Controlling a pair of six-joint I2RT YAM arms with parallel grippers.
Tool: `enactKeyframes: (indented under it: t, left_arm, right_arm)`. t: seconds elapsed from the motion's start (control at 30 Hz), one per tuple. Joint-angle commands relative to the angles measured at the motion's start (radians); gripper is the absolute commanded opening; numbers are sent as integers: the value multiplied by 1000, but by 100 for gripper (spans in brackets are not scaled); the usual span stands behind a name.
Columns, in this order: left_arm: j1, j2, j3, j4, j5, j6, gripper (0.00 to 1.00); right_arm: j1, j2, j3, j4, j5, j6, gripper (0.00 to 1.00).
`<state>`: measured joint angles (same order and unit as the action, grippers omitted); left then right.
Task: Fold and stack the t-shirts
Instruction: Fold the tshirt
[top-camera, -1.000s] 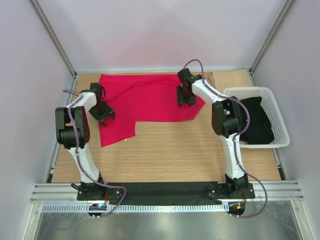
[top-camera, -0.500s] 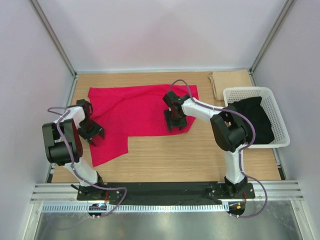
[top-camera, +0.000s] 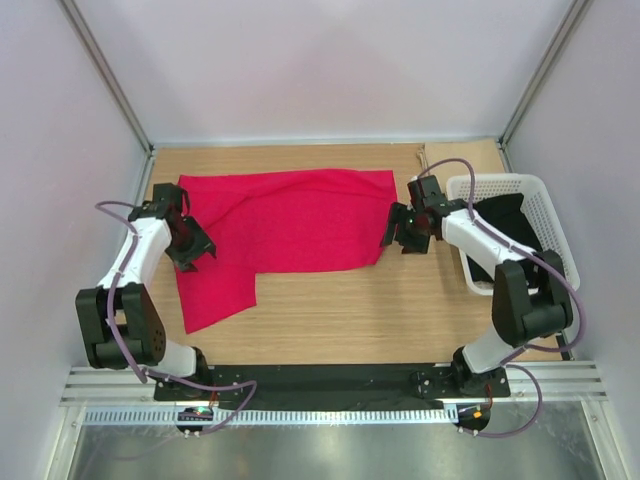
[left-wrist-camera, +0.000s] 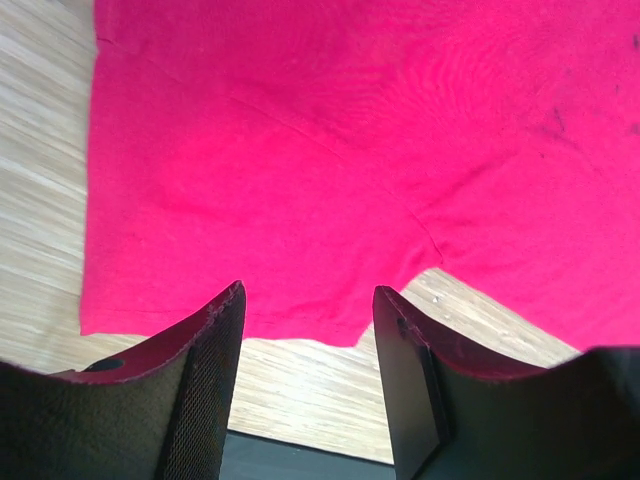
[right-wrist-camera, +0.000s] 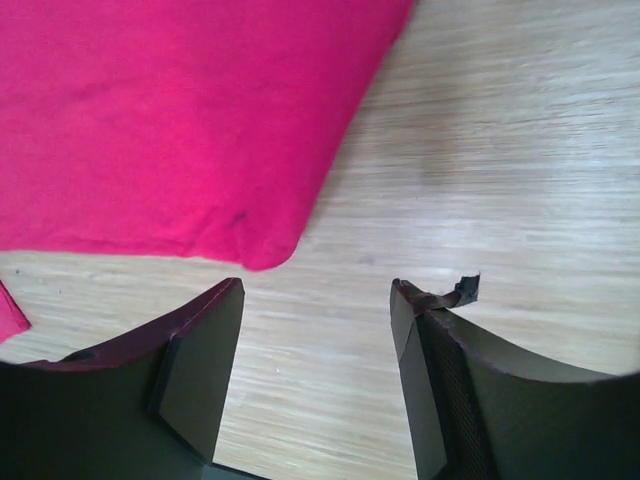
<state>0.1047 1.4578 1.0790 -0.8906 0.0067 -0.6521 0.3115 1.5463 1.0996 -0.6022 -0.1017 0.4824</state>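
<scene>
My left pincer hung over the left part of the crimson t-shirt. Its jaws stood apart and gripped nothing. My left wrist camera showed red cloth filling most of the view beyond them. The shirt's near hem ran across the gap, with a strip of the wooden table below it.

My right pincer was just off the shirt's right edge, between the shirt and the white lattice basket. Its jaws were also apart and empty. In my right wrist camera only bare wood lay between them, and the shirt's rounded near-right corner sat just beyond the left jaw.

The t-shirt lay flat on the far left half of the table. It was spread wide from left to right, and one flap reached toward me on the left side. Dark cloth lay bunched in the basket at the right, well apart from the shirt.
</scene>
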Motion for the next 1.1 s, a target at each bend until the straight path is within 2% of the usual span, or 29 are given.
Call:
enactKeyframes:
  t: [0.0, 0.1, 0.43, 0.77, 0.93, 1.07]
  left_arm:
    - [-8, -20, 15, 9, 47, 16, 55]
    - [-19, -30, 4, 5, 64, 20, 54]
    - [-26, -53, -5, -19, 65, 38, 54]
    - [-26, 6, 59, -22, 68, 43, 53]
    - [-26, 30, 81, -15, 76, 40, 53]
    - [-26, 33, 64, -2, 79, 37, 53]
  right_arm:
    - [-23, 61, -58, 171, -136, 50, 68]
    - [-40, 110, -69, 261, -156, 73, 70]
    - [-61, 277, -35, 409, -204, 142, 70]
    - [25, 386, 314, 561, -380, 294, 68]
    - [-26, 353, 287, 481, -385, 231, 70]
    - [-77, 331, 200, 475, -405, 203, 70]
